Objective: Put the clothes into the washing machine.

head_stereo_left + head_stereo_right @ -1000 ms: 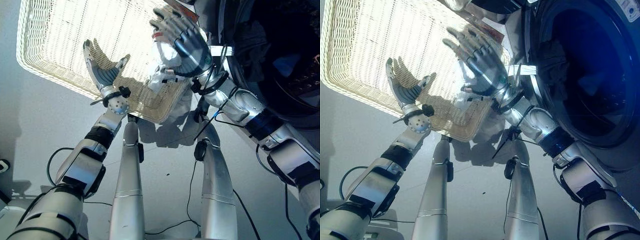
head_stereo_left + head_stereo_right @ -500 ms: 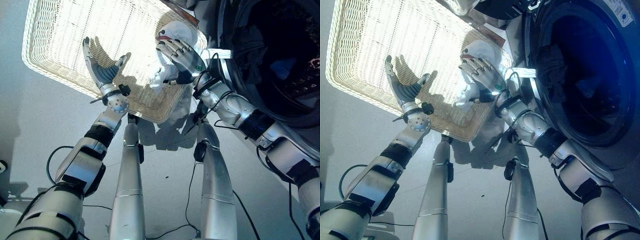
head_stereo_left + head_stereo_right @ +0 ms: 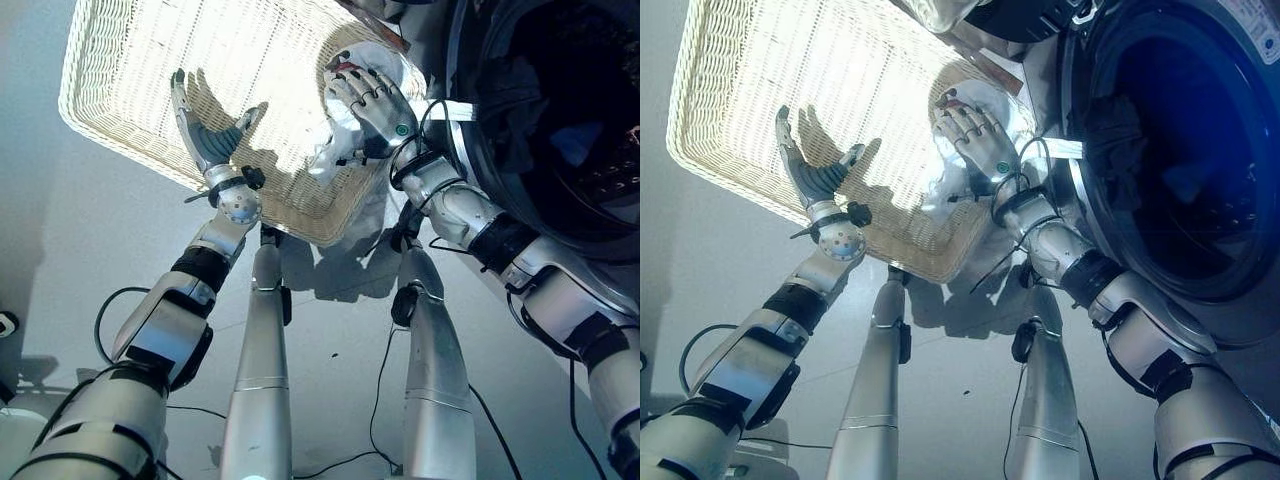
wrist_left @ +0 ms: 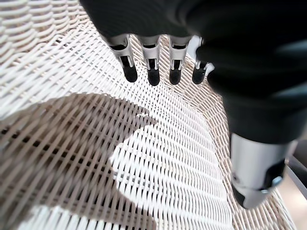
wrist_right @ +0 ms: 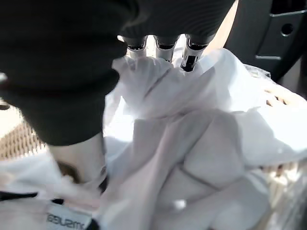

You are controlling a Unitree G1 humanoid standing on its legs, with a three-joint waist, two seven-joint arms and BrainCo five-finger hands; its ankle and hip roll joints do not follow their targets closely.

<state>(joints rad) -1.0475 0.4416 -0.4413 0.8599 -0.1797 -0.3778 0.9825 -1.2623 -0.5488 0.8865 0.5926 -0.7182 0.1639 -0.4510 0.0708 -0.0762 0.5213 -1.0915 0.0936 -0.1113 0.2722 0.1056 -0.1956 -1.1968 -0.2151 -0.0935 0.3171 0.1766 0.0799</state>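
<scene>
Right hand (image 3: 372, 95) is pressing onto the white garment (image 5: 192, 158) in the wicker basket (image 3: 150, 60) corner nearest the washing machine (image 3: 1180, 150), fingers seemingly curling into cloth | left hand (image 3: 205, 135) is hovering spread over the basket | advice: gather a deep fold before lifting.

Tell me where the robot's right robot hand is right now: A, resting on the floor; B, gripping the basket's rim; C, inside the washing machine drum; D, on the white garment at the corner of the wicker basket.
D: the right robot hand lies on the white garment at the corner of the wicker basket nearest the washing machine, its fingertips pressing into the cloth.
</scene>
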